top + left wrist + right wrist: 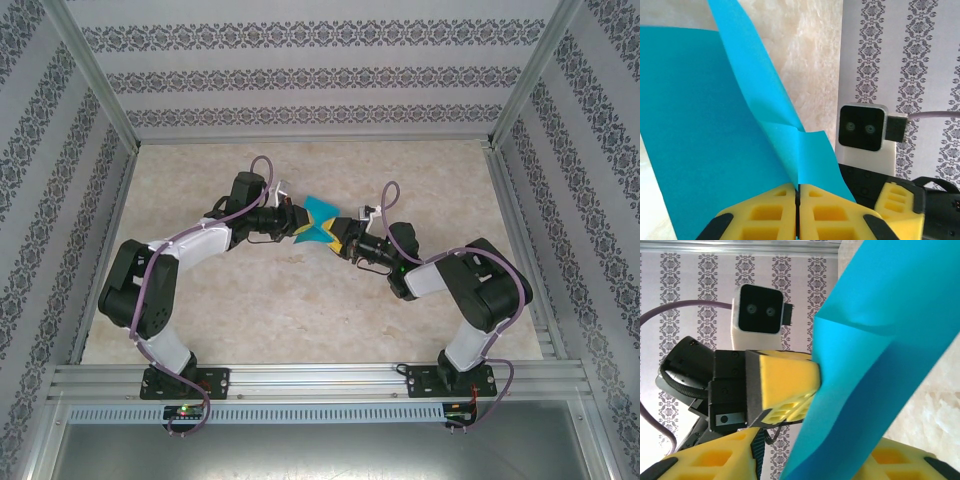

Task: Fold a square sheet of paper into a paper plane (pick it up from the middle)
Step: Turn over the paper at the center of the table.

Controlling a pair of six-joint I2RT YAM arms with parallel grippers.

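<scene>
- Gripping the teal sheet (322, 215) above the middle of the table (300, 330), the left pincer (798, 192) is clenched on the paper's edge. Its yellow pads are pressed flat together, and the sheet rises from between them.
- Opposite, the right pincer (812, 442) stands astride the same sheet with its jaws apart and a gap beside the paper. It looks released, not yet biting.
- The sheet is off the table, slung between the two arms, which meet nose to nose in the overhead view.
- One flap leans over the flat main panel along a slanting crease, with a small buckle where the crease runs into the left pincer.
- Holding the paper in the air likely serves access: edges that would lie flush on the table are open to both pincers here. The left seems to act as anchor while the right lines up a second hold.
- No narrow, pointed plane shows yet, so the folding appears to be at an early stage.
- A skewed bite could crumple the thin paper rather than crease it.
</scene>
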